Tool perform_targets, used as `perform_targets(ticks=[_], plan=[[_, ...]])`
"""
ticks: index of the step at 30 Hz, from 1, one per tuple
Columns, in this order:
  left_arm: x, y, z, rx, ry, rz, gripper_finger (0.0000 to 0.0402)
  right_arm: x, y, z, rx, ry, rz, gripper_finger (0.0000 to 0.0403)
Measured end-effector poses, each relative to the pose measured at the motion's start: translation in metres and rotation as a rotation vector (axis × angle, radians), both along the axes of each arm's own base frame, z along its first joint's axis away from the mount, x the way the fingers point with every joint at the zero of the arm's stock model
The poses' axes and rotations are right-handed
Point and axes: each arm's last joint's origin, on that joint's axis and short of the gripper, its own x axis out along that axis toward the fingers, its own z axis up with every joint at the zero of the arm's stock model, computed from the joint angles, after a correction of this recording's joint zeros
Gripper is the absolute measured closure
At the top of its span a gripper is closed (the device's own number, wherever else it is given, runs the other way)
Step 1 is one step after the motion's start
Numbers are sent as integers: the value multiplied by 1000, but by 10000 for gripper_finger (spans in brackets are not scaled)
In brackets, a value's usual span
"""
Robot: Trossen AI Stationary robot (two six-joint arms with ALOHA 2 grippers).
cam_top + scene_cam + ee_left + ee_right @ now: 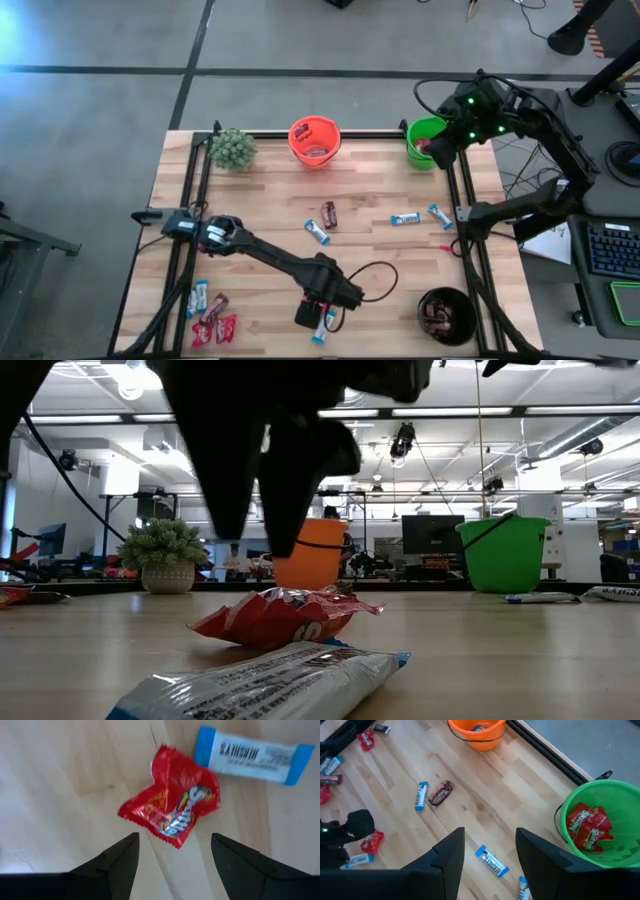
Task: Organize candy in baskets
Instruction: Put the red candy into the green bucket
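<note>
Crinkled and red, a flat candy wrapper [172, 812] lies on the wooden desk [65, 775] at lower centre of the overhead frame, touching a light blue-and-white bar [252, 756]. Directly above it hangs the left hand [172, 862], fingers spread and empty. This looks like the pick step: lower, close, then carry toward the bright green plastic basket [424, 142] at upper right, where the right hand [485, 857] hovers open.

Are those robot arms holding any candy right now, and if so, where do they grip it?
Neither holds anything. The left pincer hangs open over a red candy on the table; the right pincer is open and empty beside the green basket.
</note>
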Motion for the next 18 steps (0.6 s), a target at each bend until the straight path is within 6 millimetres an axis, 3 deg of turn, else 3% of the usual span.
perform_targets(ticks=[18], plan=[[-1,-14,-16,-20,-55,-61,173,-7,4,3,39,-38,-64,236]])
